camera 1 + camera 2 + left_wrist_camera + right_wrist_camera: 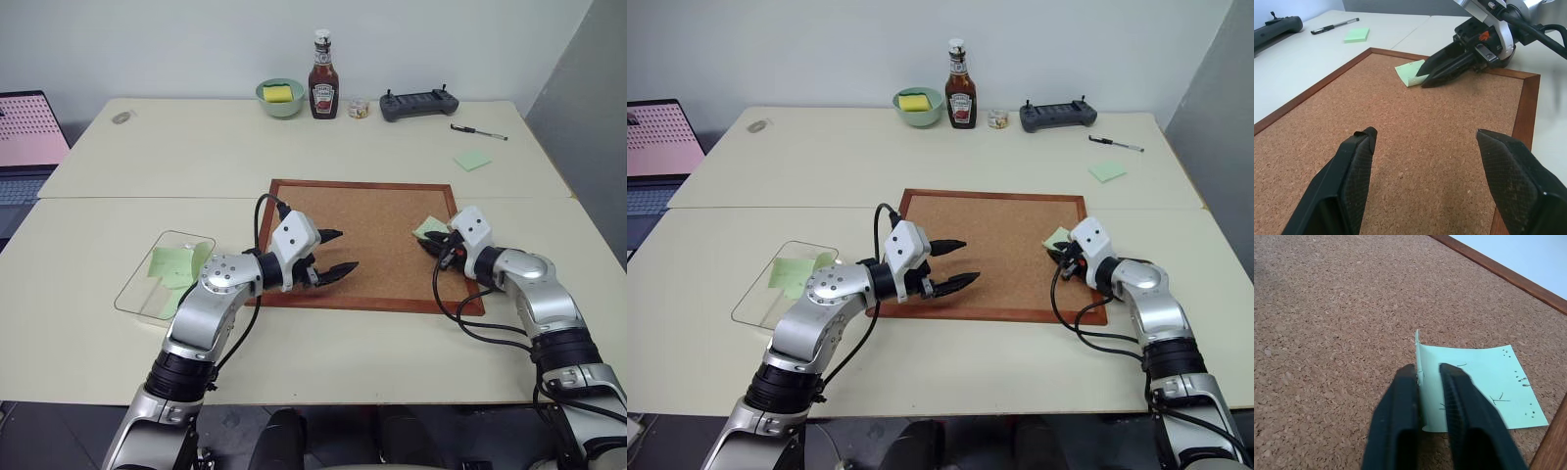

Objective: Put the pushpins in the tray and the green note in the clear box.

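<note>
The green note [1474, 377] lies near the right edge of the corkboard [372, 220], with one side curled up. My right gripper [1427, 369] is closing on that raised side, its fingers low over the cork. My left gripper [348, 250] hovers open above the board's front left part, nothing between its fingers [1354, 166]; it faces the right gripper [1422, 78] across the cork. The clear box [132, 299] sits on the table left of the board, with pale green paper [176, 264] inside. The pushpins and the tray are out of view.
Along the table's far edge stand a green bowl [280, 96] holding something yellow, a ketchup bottle [323, 78], a small jar [359, 109] and a black controller [419, 103]. A pen [478, 131] and a green sticky pad [472, 161] lie at back right. A laptop [29, 137] sits far left.
</note>
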